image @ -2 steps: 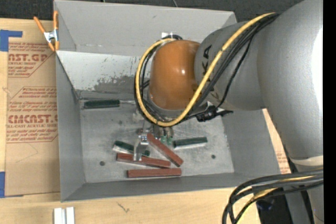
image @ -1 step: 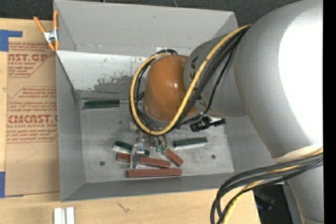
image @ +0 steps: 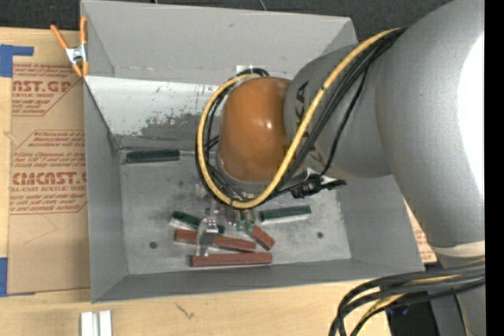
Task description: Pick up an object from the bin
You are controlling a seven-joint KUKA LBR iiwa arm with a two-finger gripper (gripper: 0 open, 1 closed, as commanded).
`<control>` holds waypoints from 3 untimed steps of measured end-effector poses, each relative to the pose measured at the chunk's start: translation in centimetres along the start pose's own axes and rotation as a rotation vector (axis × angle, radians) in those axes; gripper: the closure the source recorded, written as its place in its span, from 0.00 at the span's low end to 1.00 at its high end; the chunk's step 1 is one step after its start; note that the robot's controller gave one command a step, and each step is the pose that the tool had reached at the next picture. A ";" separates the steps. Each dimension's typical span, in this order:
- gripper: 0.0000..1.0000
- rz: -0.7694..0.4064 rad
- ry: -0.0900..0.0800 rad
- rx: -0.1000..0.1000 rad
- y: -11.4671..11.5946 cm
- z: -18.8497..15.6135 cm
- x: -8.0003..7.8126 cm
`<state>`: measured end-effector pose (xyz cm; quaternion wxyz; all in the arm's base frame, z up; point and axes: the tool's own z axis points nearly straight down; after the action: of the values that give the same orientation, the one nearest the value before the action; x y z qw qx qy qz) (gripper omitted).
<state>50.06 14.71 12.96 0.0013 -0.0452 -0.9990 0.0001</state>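
- Pincer (image: 209, 232) sits low at the 6 o'clock side of the bin (image: 102, 169), in a small heap of sticks; apart or together cannot be told.
- Short red-brown stick (image: 228, 245) lies just beside it at 4 o'clock.
- Long red-brown stick (image: 231, 259) lies at 5 o'clock.
- Dark green stick (image: 285, 213) lies at 2 o'clock; far green stick (image: 153, 156) lies well apart at 10 o'clock.
- Orange wrist cover (image: 252, 130) hides the floor at 1 o'clock.

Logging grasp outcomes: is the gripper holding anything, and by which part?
Cannot be told: the gripper is down among the red-brown and green sticks, no hold visible.
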 end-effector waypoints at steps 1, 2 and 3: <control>0.00 0.135 -0.005 -0.002 0.0 4.2 0.6; 1.00 0.009 -0.005 -0.013 0.4 5.0 1.8; 1.00 0.009 -0.005 -0.013 0.4 5.1 1.8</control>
<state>48.29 15.25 7.91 -0.0014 -0.0499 -0.9987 -0.0065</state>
